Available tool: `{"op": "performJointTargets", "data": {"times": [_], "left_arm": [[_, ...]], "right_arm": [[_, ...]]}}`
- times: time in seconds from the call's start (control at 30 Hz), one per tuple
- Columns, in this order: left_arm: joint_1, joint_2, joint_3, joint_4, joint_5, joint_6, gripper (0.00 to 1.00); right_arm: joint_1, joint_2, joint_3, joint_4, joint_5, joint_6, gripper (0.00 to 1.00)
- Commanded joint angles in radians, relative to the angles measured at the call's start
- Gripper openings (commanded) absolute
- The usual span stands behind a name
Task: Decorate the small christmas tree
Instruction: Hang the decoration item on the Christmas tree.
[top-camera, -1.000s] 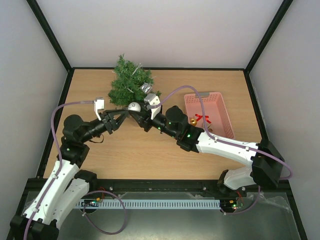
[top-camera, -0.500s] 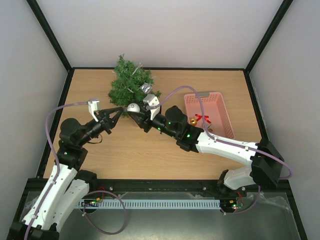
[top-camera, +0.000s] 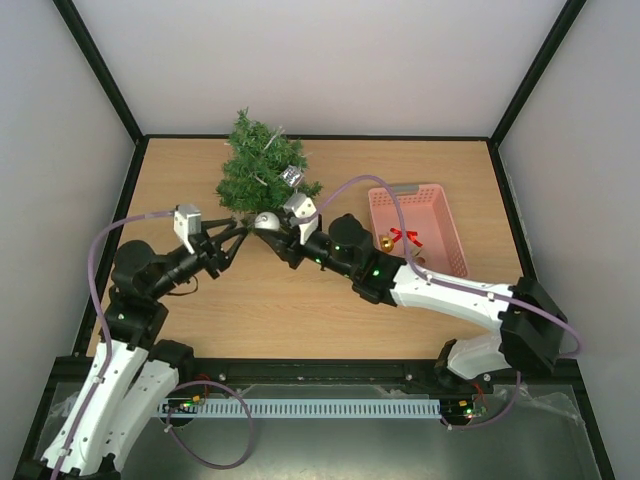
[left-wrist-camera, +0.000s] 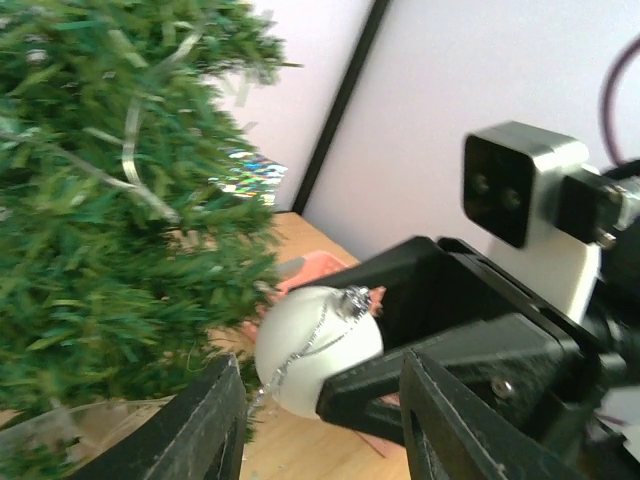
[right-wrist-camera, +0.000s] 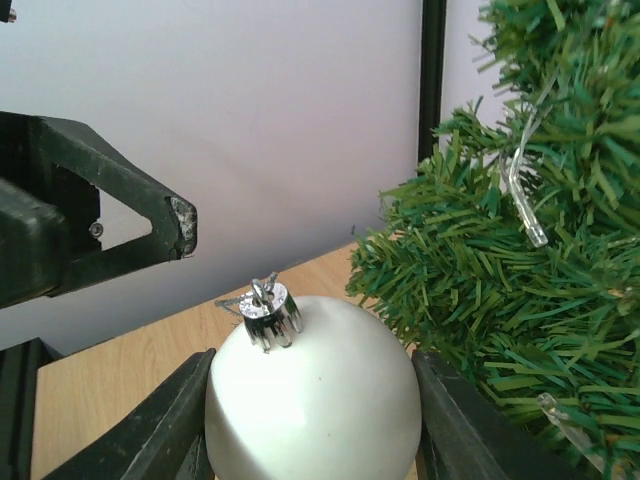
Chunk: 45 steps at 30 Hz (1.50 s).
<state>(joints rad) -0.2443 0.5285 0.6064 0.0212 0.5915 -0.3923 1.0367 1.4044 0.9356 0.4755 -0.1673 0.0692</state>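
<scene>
**A:** If aiming to hang the bauble (right-wrist-camera: 312, 395), worth checking the grips first. Right gripper (top-camera: 262, 224)?

**B:** Closed on the bauble, one finger on each side, silver cap (right-wrist-camera: 268, 312) up, thin string (left-wrist-camera: 300, 348) trailing over the shell.

**A:** Left gripper (top-camera: 236, 238)?

**B:** Fingers parted, nothing between them. Pointing at the bauble from the left, just beside it.

**A:** And the tree (top-camera: 258, 170)?

**B:** Upright near the far edge of the table (top-camera: 420, 160), left of middle. Lower near branches just beside the bauble. Already carrying a shiny silver ornament (top-camera: 291, 175) and some pale strands.

**A:** Risks from here?

**B:** Several, by my guess. Smooth round shell, so liable to slip or roll out if squeezed off-centre or let go before hooking. Small cap and fine string, hard to catch on a branch tip. Easy to miss, drop it on the table and watch it roll toward an edge.

**A:** Collision?

**B:** Quite possible, with two grippers crowded at one spot and fingertips nearly meeting. Possible, too, to tip a light-looking tree by pressing deep into the branches.

**A:** Basket (top-camera: 407, 188)?

**B:** By the right edge, well apart, holding a gold ornament (top-camera: 385, 242) and a red bow (top-camera: 404, 237). No trouble expected there.
</scene>
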Motion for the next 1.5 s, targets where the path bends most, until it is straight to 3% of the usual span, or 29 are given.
{"op": "performJointTargets", "data": {"times": [0.0, 0.13, 0.5, 0.7, 0.8, 0.9, 0.93, 1.27, 1.47], "left_arm": [[0.005, -0.049, -0.003, 0.017, 0.166, 0.096, 0.46], [0.005, -0.056, 0.001, 0.057, 0.253, 0.152, 0.55], [0.004, 0.012, 0.005, 0.059, 0.287, 0.237, 0.51], [0.005, 0.041, 0.01, 0.058, 0.291, 0.269, 0.43], [0.004, 0.039, 0.007, 0.077, 0.298, 0.265, 0.27], [0.005, 0.018, 0.014, 0.052, 0.26, 0.286, 0.04], [0.004, 0.008, 0.018, 0.035, 0.228, 0.298, 0.03], [0.004, -0.043, -0.024, 0.003, -0.106, 0.436, 0.02], [0.004, 0.001, -0.033, 0.005, -0.168, 0.535, 0.02]], "right_arm": [[0.007, -0.098, -0.044, 0.008, -0.069, -0.042, 0.42], [0.008, -0.14, -0.06, -0.007, -0.095, -0.042, 0.42], [0.007, -0.177, -0.062, -0.011, -0.2, -0.028, 0.42], [0.008, -0.18, -0.055, -0.024, -0.208, -0.034, 0.42], [0.007, -0.174, -0.052, -0.025, -0.206, -0.037, 0.42], [0.007, -0.162, -0.05, -0.024, -0.197, -0.037, 0.42], [0.007, -0.156, -0.047, -0.027, -0.188, -0.038, 0.42], [0.007, 0.001, 0.093, -0.121, 0.06, -0.057, 0.42], [0.008, 0.107, 0.178, -0.164, 0.081, -0.062, 0.42]]}}
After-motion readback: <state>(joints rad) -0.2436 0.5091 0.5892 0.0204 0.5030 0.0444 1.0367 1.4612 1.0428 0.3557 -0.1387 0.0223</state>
